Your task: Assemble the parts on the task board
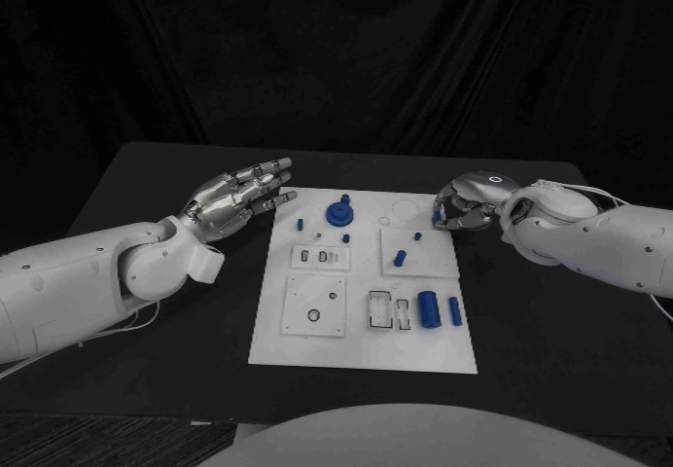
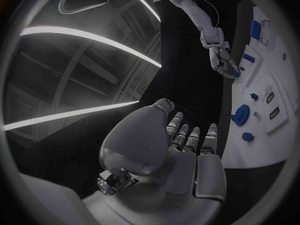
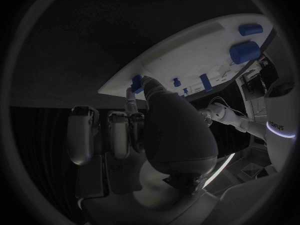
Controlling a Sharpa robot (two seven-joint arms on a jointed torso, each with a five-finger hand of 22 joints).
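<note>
The white task board (image 1: 421, 350) lies mid-table. My right hand (image 1: 467, 204) hovers over its far right edge, and its thumb and a finger pinch a small blue part (image 3: 137, 83), also visible as the blue part (image 2: 236, 75) from the left wrist. My left hand (image 1: 238, 199) floats beside the board's far left corner, fingers spread, holding nothing. A blue round knob piece (image 1: 339, 211) stands at the far middle of the board. A small blue peg (image 1: 416, 234) and a blue pin (image 1: 400, 258) sit on the right square plate. Two blue cylinders (image 1: 441, 310) lie side by side near the right edge.
Recessed plates (image 1: 314, 306) and open slots (image 1: 378, 309) take up the board's near half. A small blue peg (image 1: 299, 224) stands near the far left corner. Black table (image 1: 155, 195) surrounds the board on all sides.
</note>
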